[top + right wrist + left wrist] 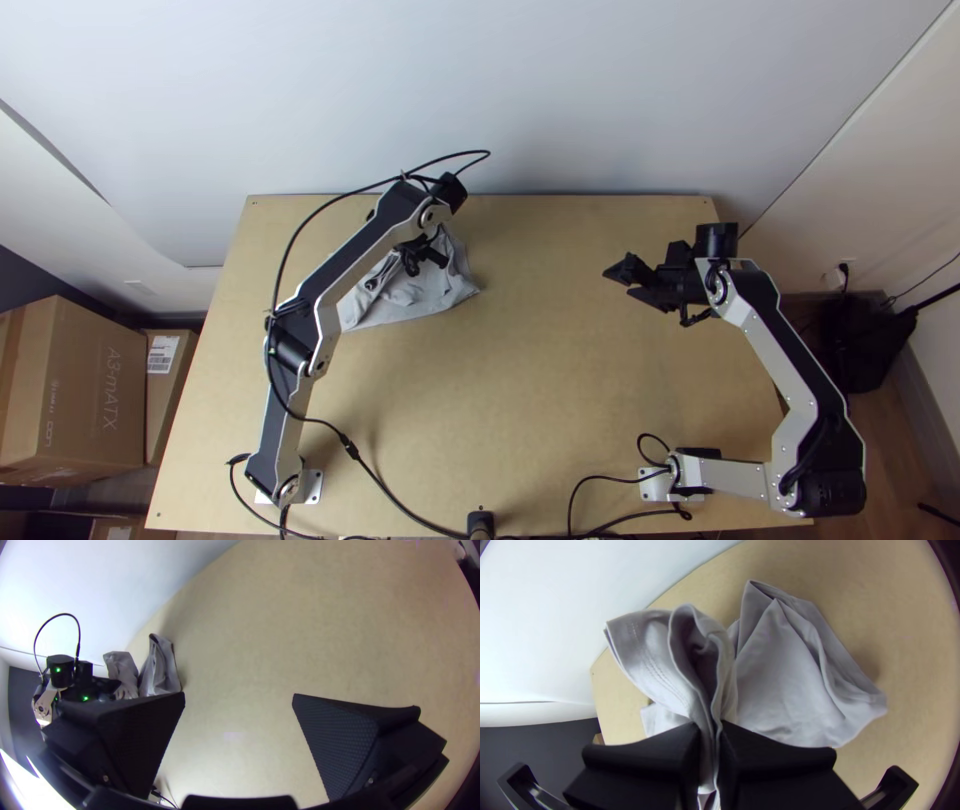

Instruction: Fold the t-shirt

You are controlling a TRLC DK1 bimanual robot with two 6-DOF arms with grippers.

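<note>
And here's the left gripper, right in the action over the left half of the tabletop, closer to the far edge than the near one! Its own wrist view gives us the close-up: the left gripper is clamped on cloth, its wide black fingers pressed in from both sides on a narrow, gathered strip of the grey t-shirt. What a pinch! Above that grip the fabric flares out in loose, open folds, with lines of stitching along one flap.

The t-shirt itself? It's over towards the far left corner of the tabletop, bunched and rumpled, anything but flat. Beside the gathered strip, a broad panel spreads across the wood, layers doubled over one another, creases fanning out and one corner poking towards the middle of the tabletop.

Now across to the other side, and the right gripper is standing wide! It hangs above the right half, between the middle of the tabletop and the right edge, and again nearer the far edge. In its wrist view there's a big gap between the textured pads, bare wood beneath and nothing in the grasp. It's well apart from the t-shirt, so only the left side has hold of cloth!
</note>
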